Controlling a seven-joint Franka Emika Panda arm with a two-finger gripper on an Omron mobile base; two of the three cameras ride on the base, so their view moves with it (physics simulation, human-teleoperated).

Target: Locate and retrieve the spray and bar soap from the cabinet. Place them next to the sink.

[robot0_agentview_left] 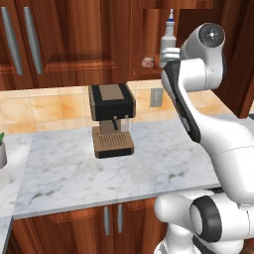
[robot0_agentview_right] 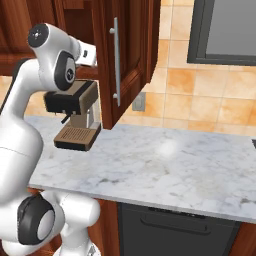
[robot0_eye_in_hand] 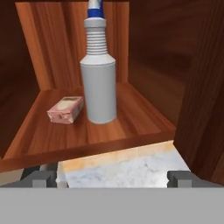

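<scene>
I am looking at the spray (robot0_eye_in_hand: 99, 83) standing upright on the shelf (robot0_eye_in_hand: 131, 124) of the open cabinet (robot0_eye_in_hand: 48, 52), its long axis running straight up the middle of the hand view, with the blue-tipped nozzle reaching the top edge. The soap (robot0_eye_in_hand: 66, 109) is lying flat just beside it, toward the left of the frame, apart from the bottle by a thin gap as far as I can tell. Both are sitting well back from the shelf's front lip. The gripper (robot0_eye_in_hand: 113, 178) is hanging short of that lip, at the bottom of the frame, its tips spread wide and holding nothing, with the marble surface (robot0_eye_in_hand: 127, 168) showing between them. The spray is lying dead ahead and a touch left of the midline between the tips, so I am judging that a straight advance along the view axis, nudged slightly left, would bring the bottle's body between them. In the left base view the spray (robot0_agentview_left: 169, 37) is showing at upper right, over the arm's wrist.
</scene>
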